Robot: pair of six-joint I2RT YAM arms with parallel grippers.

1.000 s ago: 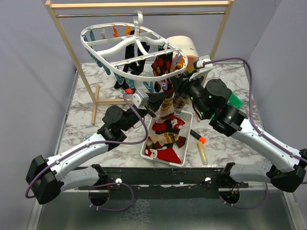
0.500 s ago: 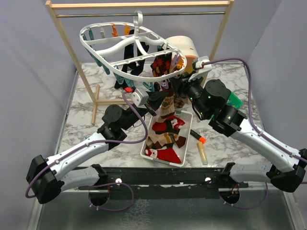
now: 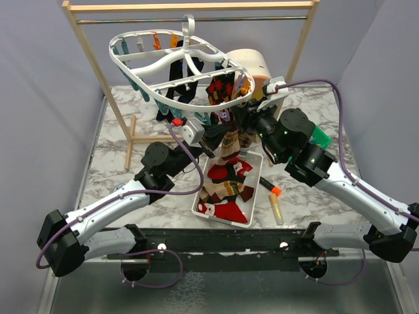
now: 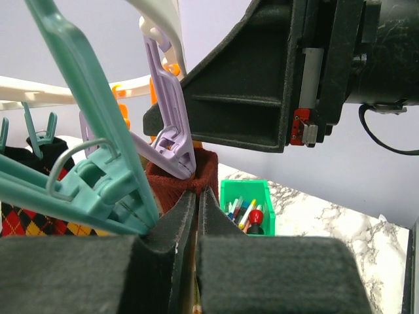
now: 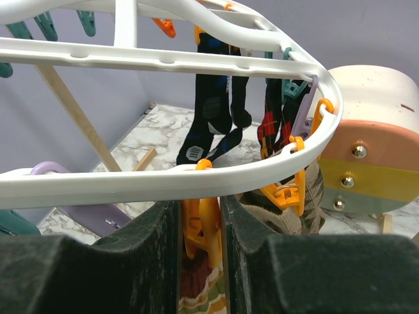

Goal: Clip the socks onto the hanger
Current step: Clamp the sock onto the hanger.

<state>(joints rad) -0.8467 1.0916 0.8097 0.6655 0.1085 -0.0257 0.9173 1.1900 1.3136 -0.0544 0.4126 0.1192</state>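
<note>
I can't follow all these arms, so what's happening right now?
Left gripper shut on sock. Right gripper squeezing orange clip on hanger. Lilac clip crowds the sock.

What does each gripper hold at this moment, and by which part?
The left gripper pinches a sock by its dark red cuff, beside a lilac clip. The right gripper squeezes an orange clip by its sides, just under the hanger rim.
</note>
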